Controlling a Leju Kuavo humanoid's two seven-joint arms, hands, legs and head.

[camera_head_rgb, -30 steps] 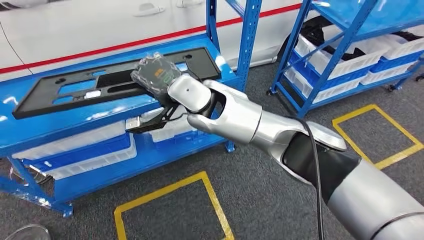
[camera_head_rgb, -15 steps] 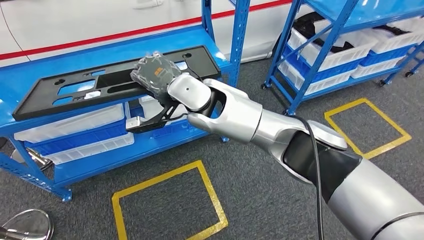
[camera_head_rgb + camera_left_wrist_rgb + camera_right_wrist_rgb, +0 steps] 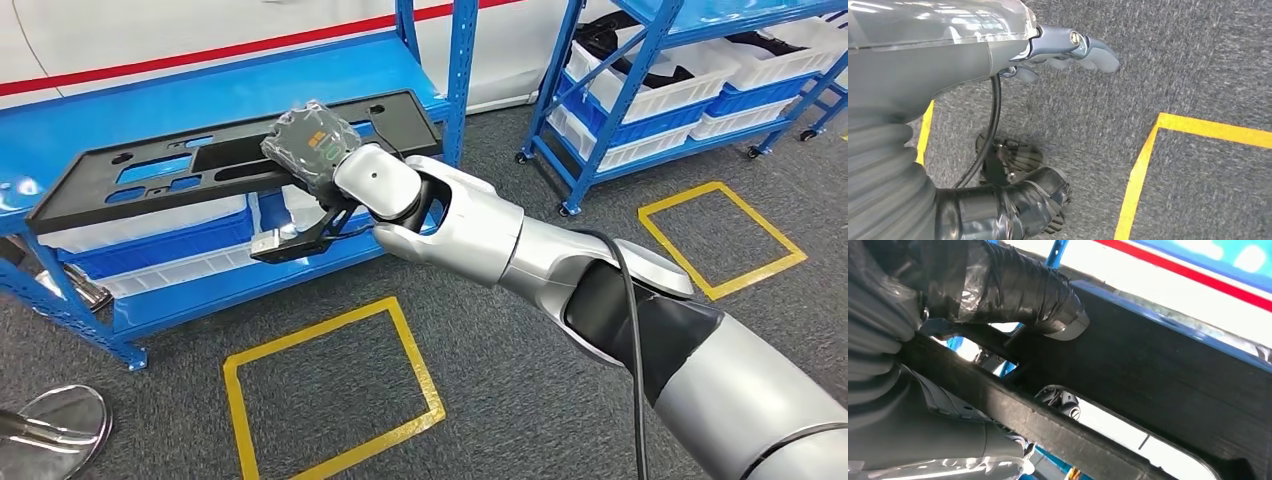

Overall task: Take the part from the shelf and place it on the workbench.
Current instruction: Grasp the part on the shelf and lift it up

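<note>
The part [image 3: 150, 180] is a long flat black panel with several cut-outs. My right hand [image 3: 312, 150], wrapped in clear film, grips it near its middle and holds it level, just over the front edge of the blue shelf [image 3: 150, 105]. In the right wrist view the black part [image 3: 1158, 380] crosses close in front, with my taped thumb [image 3: 1018, 290] pressed on one face and the fingers behind a cut-out. My left hand [image 3: 1068, 47] hangs over the grey carpet, holding nothing, its fingers stretched out.
White and blue bins [image 3: 170, 240] fill the shelf's lower level. A second blue rack [image 3: 660, 90] with white bins stands to the right. Yellow taped squares [image 3: 330, 400] [image 3: 720, 235] mark the grey carpet. A chrome base [image 3: 50, 430] sits at lower left.
The view has pulled back, so the shelf sits higher and farther off. The part stays in my right hand and now overhangs the shelf's front edge instead of lying on top.
</note>
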